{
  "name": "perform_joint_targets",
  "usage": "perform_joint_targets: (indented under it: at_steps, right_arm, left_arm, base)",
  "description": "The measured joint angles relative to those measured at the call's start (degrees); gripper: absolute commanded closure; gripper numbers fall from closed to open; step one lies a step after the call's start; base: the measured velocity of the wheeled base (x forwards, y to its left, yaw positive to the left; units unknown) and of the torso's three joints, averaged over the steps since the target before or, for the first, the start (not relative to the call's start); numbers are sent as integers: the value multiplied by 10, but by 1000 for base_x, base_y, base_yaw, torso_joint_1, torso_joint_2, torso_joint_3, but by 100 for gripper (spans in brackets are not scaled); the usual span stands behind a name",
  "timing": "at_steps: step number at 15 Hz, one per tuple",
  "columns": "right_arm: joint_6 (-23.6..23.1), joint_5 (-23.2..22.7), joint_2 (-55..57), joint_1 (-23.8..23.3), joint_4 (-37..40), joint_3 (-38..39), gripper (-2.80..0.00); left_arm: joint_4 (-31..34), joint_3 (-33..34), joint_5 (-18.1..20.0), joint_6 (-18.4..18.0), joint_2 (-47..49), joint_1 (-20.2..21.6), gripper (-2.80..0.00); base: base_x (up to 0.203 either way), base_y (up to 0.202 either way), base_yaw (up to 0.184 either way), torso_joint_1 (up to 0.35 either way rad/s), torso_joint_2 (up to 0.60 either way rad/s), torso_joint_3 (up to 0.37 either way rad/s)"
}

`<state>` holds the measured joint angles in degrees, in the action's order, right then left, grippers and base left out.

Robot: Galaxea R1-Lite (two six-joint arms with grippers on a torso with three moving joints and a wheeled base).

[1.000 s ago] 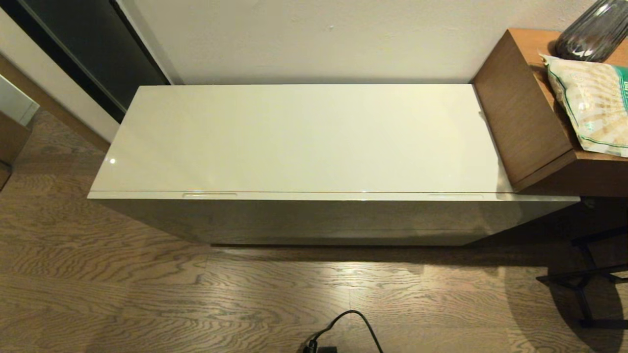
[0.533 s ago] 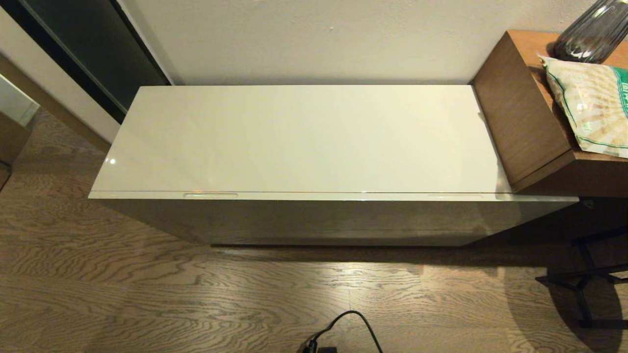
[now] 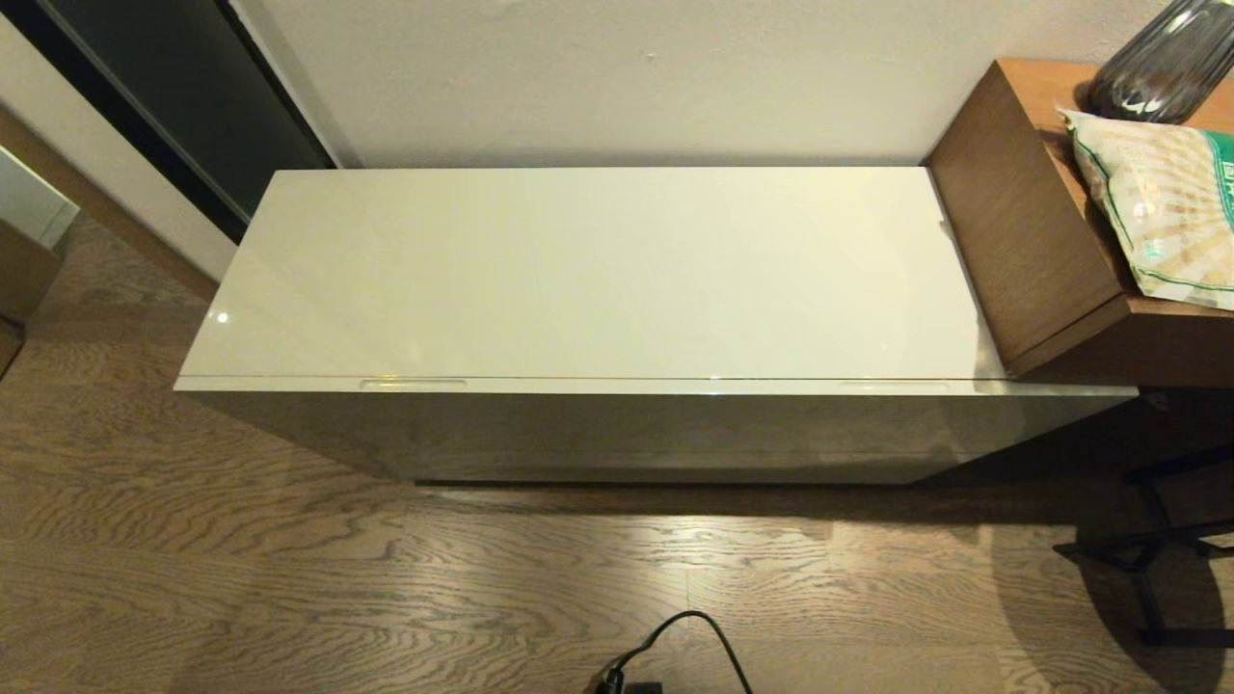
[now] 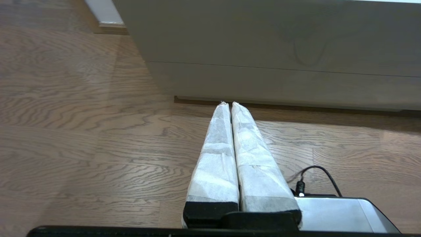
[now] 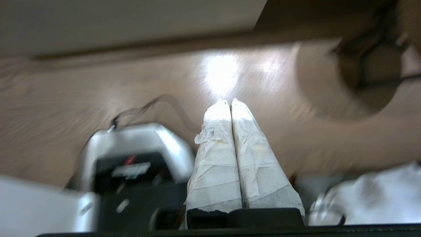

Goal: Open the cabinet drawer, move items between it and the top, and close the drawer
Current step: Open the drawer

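The low cabinet's glossy cream top (image 3: 598,270) lies bare. Along its front edge runs the rim of the shut drawer (image 3: 617,386), with one oblong recess (image 3: 413,384) at the left and another (image 3: 895,386) at the right; its grey front (image 4: 283,36) also faces the left wrist camera. No slipper packs are in view. My left gripper (image 4: 230,104) hangs low over the floor before the cabinet, its white-wrapped fingers pressed together on nothing. My right gripper (image 5: 228,101) is also shut and empty above the floor. Neither arm shows in the head view.
A taller brown wooden table (image 3: 1041,241) butts against the cabinet's right end, carrying a snack bag (image 3: 1157,202) and a dark glass vase (image 3: 1162,63). A black cable (image 3: 684,641) trails on the wood floor near my base (image 5: 131,164). Black chair legs (image 3: 1147,559) stand at the right.
The head view barely shifts; the cabinet and drawer stay as they were. The right wrist view is smeared, so that arm is moving.
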<state>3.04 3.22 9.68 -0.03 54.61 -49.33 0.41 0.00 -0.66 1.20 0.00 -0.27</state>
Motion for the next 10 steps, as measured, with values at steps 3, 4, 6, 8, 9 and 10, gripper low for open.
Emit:
perform_joint_targets:
  at_steps: [3, 4, 6, 8, 9, 10]
  right_arm:
    - [-14, 3, -58, 2, -121, 129, 0]
    - [-7, 4, -70, 2, -182, 179, 0]
    - [1, 3, -84, 1, -308, 278, 0]
    - [-4, -1, -92, 1, -445, 393, 0]
    - [-8, -6, -94, 1, -509, 440, 0]
    - [-13, -15, -96, 1, -551, 466, 0]
  left_arm:
    - [0, 0, 0, 0, 0, -1, 0]
    - [0, 0, 0, 0, 0, 0, 0]
    - [0, 0, 0, 0, 0, -1, 0]
    - [0, 0, 0, 0, 0, -1, 0]
    - [0, 0, 0, 0, 0, -1, 0]
    - [0, 0, 0, 0, 0, -1, 0]
  base:
    - [0, 0, 0, 0, 0, 0]
    - [0, 0, 0, 0, 0, 0]
    - [0, 0, 0, 0, 0, 0]
    - [0, 0, 0, 0, 0, 0]
    - [0, 0, 0, 0, 0, 0]
    - [0, 0, 0, 0, 0, 0]
